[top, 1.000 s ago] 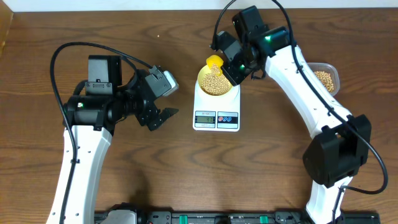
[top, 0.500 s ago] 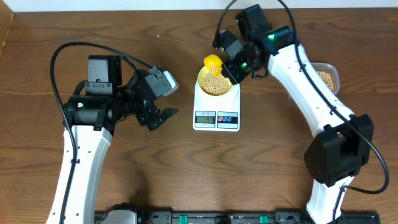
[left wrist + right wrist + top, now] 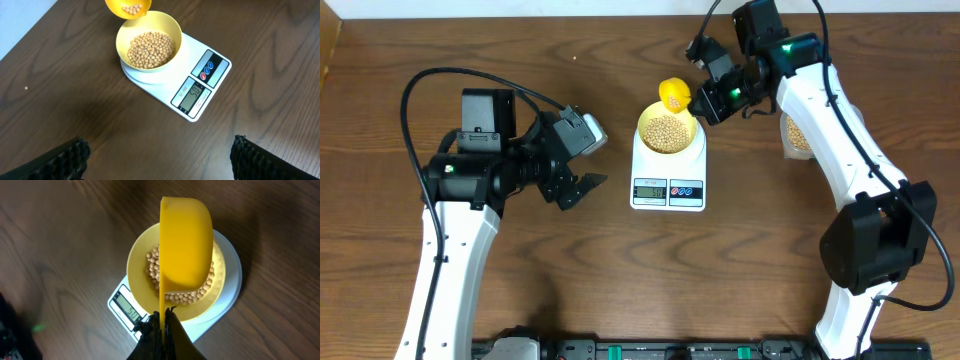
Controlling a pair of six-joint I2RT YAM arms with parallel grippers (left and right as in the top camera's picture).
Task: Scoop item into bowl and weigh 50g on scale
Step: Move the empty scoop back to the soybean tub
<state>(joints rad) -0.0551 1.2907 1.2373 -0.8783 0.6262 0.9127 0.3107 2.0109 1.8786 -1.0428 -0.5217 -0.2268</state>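
The pale yellow bowl [image 3: 667,132] stands on the white scale [image 3: 667,188] and holds tan beans [image 3: 666,133]. My right gripper [image 3: 712,97] is shut on the handle of a bright yellow scoop [image 3: 673,94], held above the bowl's far rim. In the right wrist view the scoop [image 3: 186,240] hangs over the bowl [image 3: 136,265], with beans [image 3: 187,298] below and my gripper [image 3: 164,322] clamped on the handle. In the left wrist view the scoop [image 3: 129,7] holds a few beans above the bowl [image 3: 172,30]. My left gripper [image 3: 577,187] is open and empty, left of the scale [image 3: 200,85].
A clear tub of beans [image 3: 798,136] stands at the right, partly hidden under my right arm. The scale's display [image 3: 194,93] is lit. A single stray bean [image 3: 26,88] lies on the wooden table, left of the scale.
My right arm has moved slightly up and to the right, keeping the scoop above the bowl's far rim. The arm now covers part of the tub. The left arm has not moved.
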